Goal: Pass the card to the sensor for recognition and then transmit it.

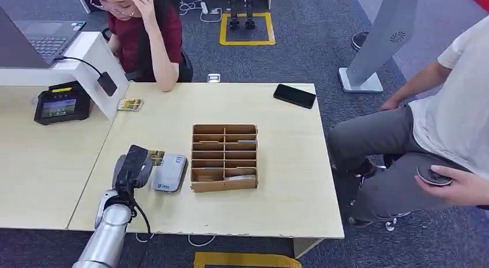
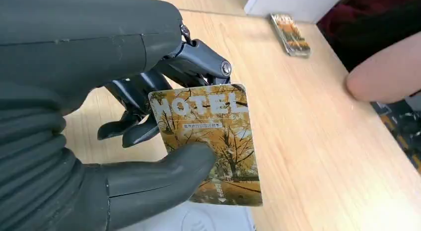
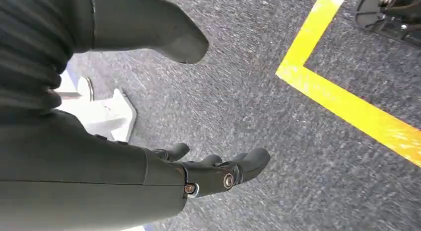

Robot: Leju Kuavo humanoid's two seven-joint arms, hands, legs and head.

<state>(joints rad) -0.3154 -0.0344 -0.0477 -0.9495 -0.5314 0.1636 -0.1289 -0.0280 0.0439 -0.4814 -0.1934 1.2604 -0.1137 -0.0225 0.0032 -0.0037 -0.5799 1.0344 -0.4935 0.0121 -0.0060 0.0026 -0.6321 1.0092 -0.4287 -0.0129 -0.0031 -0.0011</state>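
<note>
Reading "HOTEL", card [image 2: 208, 141] between fingers [image 2: 164, 179]

Head view: high, looking forward and down over the table [image 1: 277, 204]. Left wrist view: close above the same table [image 2: 317, 141]. Right wrist view: facing the floor [image 3: 278, 116]

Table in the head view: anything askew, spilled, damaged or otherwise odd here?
Nothing stands out. The left hand holds the hotel card intact above the grey sensor; the cardboard organizer sits square, and a phone and a second card lie flat on the table.
</note>
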